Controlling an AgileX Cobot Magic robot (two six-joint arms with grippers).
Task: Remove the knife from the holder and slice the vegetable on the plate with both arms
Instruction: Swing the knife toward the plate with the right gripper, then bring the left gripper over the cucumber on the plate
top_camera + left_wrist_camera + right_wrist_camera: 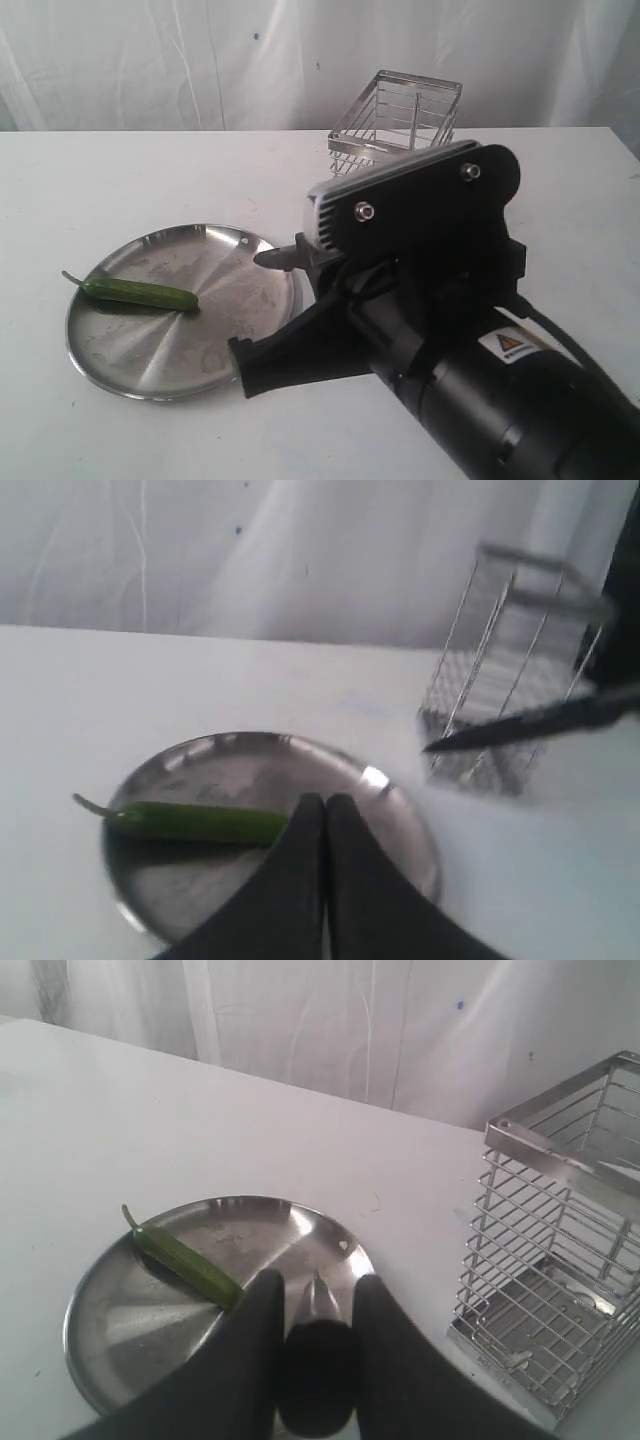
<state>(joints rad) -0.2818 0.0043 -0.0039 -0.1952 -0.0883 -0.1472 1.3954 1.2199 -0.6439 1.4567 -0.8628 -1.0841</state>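
The green vegetable [140,292] [200,822] [185,1262] lies on the left half of the round steel plate [130,370] [170,885] [120,1345]. My right gripper [312,268] [316,1290] is shut on the knife's black handle [318,1355]. The pointed blade [272,259] [530,723] hangs level over the plate's right edge, aimed toward the vegetable. My left gripper [325,808] is shut on nothing, well above the table, its tips pointing toward the plate. It does not show in the exterior view. The wire holder [395,125] [500,680] [560,1260] stands behind.
The white table [120,180] runs back to a white curtain [150,60]. My bulky right arm [480,380] fills the front right of the exterior view and hides the table to the right of the plate.
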